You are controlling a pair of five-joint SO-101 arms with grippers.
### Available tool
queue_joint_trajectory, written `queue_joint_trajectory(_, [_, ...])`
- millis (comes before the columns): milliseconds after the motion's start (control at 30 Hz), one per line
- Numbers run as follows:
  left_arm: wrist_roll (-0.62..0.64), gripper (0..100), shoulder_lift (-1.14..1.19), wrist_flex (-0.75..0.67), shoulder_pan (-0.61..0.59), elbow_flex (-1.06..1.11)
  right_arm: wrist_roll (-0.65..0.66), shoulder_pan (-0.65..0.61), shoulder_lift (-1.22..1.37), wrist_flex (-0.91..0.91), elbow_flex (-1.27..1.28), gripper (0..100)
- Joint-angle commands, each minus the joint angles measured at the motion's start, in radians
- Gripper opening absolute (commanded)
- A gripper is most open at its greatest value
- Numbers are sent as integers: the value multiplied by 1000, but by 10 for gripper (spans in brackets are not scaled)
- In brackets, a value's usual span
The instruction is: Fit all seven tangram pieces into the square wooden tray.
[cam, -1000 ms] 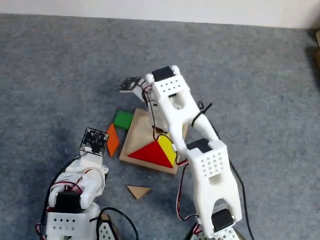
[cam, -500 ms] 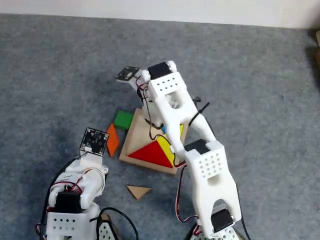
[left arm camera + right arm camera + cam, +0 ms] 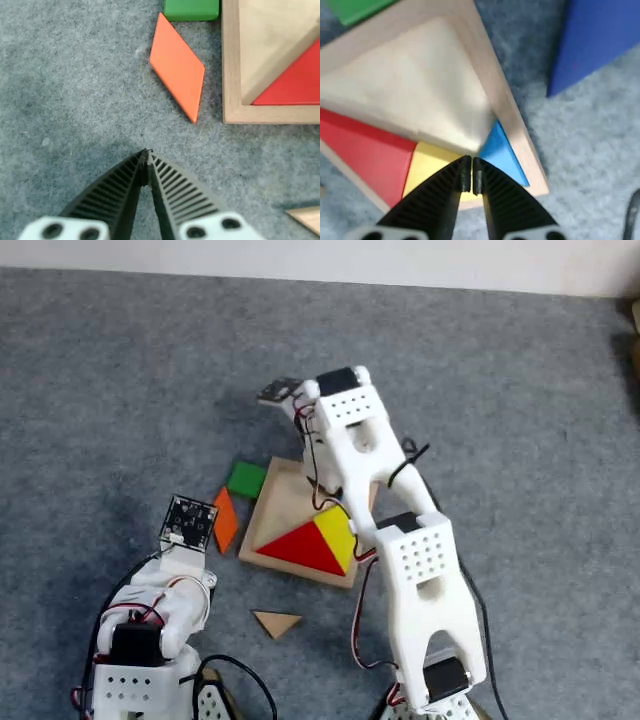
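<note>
We see red triangle [image 3: 300, 543], yellow triangle [image 3: 337, 537] in tray [image 3: 285, 500]; diamond [image 3: 225, 519], square [image 3: 246, 479] beside it; left end effector [image 3: 146, 155], right end effector [image 3: 471, 162] together

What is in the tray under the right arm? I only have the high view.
Observer: A small light blue triangle sits in a corner of the tray, beside the yellow piece.
Operator: Any piece hidden outside the tray?
Observer: A dark blue piece lies on the carpet, apart from the tray's rim.
Operator: Are that arm's fingers holding anything?
Observer: No, the fingers are shut and empty.
</note>
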Motion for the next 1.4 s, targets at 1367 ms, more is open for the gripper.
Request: queue_joint_trajectory(1367, [-8,6,-53,6,-13,21,-153,-338,128,-295,-211,321])
